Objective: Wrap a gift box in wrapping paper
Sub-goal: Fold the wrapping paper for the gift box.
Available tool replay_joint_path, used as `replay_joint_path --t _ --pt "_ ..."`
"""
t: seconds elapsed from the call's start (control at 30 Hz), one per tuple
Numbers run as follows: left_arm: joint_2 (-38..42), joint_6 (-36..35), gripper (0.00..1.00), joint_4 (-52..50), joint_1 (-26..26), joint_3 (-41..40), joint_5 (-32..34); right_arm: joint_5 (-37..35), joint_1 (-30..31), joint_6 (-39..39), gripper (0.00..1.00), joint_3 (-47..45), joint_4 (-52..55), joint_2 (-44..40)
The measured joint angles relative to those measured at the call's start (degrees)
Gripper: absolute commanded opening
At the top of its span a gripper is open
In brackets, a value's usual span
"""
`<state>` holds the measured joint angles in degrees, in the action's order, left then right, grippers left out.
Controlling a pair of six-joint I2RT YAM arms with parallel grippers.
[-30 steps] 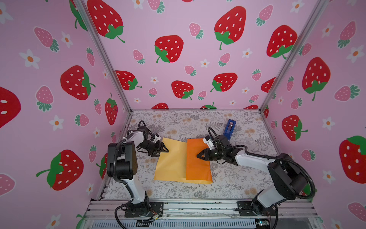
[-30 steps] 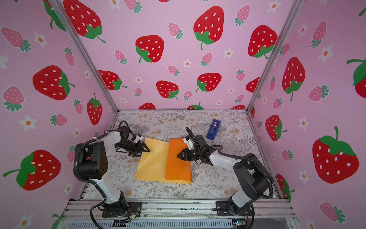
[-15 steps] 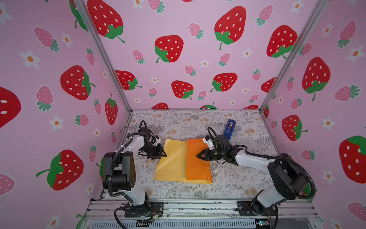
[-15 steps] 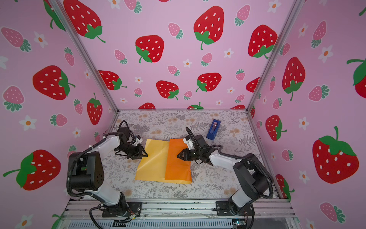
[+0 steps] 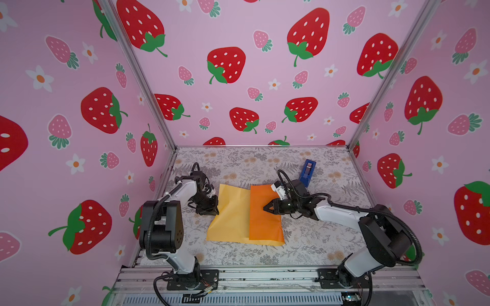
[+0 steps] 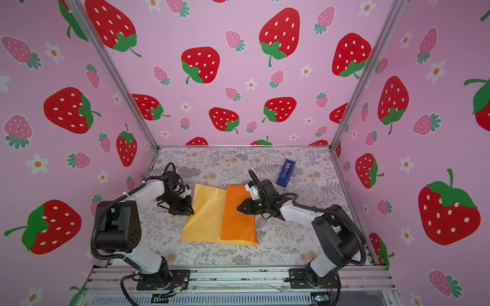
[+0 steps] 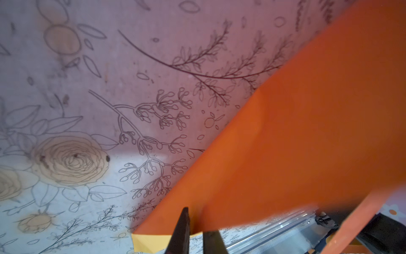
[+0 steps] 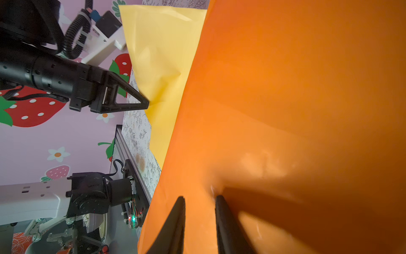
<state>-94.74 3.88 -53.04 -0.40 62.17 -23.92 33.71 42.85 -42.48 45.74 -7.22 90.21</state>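
Note:
The wrapping paper (image 5: 233, 214) lies mid-table, dull yellow side up on the left, with a glossy orange flap (image 5: 262, 225) folded over its right part. My left gripper (image 5: 215, 210) is at the sheet's left edge, shut on it. In the left wrist view the fingertips (image 7: 185, 217) pinch that raised edge, and the paper's (image 7: 307, 132) orange underside shows. My right gripper (image 5: 265, 208) rests its tips on the orange flap. Its fingers (image 8: 219, 204) stand a narrow gap apart with nothing between them. The gift box is hidden.
A blue tape dispenser (image 5: 307, 171) stands behind the right wrist, towards the back right. The grey floral table covering (image 5: 318, 238) runs to the pink strawberry walls on three sides and to a metal rail (image 5: 265, 278) along the front.
The left gripper has moved slightly towards the front along the paper's left edge and closed on it. The right arm and the orange flap have not moved.

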Motion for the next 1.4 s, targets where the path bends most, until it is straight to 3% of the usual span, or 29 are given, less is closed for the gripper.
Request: replay_joint_path --t 0.1,0.47,0.77,1.4 --pt "1.8 0.4 0.0 -1.9 -0.1 3.0 -2.5 0.0 0.0 0.1 0.28 0.1 0.0 0.1" --pt "2.7 5.2 0.0 -6.4 -3.2 9.9 -15.5 0.0 0.0 0.2 0.28 0.6 0.8 0.3" --pt "3.3 14.2 0.0 -0.5 -9.7 10.5 -24.9 -0.1 -0.1 0.2 0.28 0.6 0.8 0.4" --pt "-0.1 32.0 0.0 16.6 -22.5 12.8 -28.1 -0.1 -0.1 0.1 0.28 0.6 0.7 0.4"
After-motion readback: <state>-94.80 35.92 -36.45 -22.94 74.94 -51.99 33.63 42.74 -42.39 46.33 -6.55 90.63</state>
